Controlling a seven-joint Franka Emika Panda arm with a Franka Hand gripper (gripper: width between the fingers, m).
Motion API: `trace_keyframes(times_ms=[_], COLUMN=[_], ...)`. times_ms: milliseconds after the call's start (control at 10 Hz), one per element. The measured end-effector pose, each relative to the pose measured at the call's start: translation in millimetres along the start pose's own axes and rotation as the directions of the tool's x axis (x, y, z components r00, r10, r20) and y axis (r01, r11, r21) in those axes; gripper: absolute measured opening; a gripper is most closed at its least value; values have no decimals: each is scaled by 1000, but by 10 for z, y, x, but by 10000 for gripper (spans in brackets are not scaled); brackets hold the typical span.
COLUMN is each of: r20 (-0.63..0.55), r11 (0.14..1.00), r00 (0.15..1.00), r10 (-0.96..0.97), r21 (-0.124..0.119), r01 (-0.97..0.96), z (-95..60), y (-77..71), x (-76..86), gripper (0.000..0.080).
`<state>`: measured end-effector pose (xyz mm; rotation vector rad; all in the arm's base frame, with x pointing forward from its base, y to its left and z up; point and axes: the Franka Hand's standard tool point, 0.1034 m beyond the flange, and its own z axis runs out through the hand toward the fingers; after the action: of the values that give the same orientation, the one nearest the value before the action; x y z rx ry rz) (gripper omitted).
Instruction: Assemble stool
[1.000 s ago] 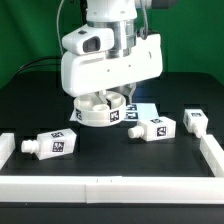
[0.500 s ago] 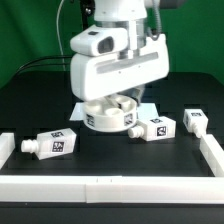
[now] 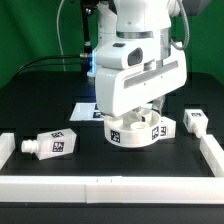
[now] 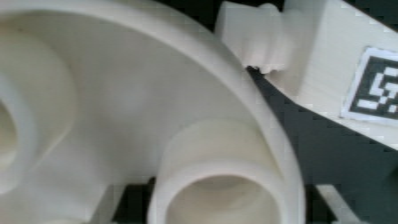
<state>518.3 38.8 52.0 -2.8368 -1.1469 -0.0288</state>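
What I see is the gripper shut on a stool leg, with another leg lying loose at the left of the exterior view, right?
Not quite. The exterior view shows the gripper shut on the round seat, not a leg. A leg does lie loose at that view's left.

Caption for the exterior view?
Gripper grips the round seat; one leg lies toward the exterior view's left, another leg toward its right.

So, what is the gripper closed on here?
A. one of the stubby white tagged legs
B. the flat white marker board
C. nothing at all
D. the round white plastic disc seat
D: the gripper reaches down onto the round white plastic disc seat, whose curved wall and socket fill the wrist view, while a stubby white tagged leg lies loose, well apart.
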Motion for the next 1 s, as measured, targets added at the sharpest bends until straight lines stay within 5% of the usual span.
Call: trace_keyframes(times_ms=[100, 400, 900, 1000], r20=[0, -17, -14, -17], r11=[1000, 970, 972, 949], r00=[1000, 970, 972, 949], r10=[-22, -242, -235, -314], r21=[-2, -29, -25, -46], r01=[22, 242, 235, 313], z=[4, 102, 132, 152], y=[7, 147, 157, 200], x=[23, 608, 569, 610], gripper=[316, 316, 316, 316])
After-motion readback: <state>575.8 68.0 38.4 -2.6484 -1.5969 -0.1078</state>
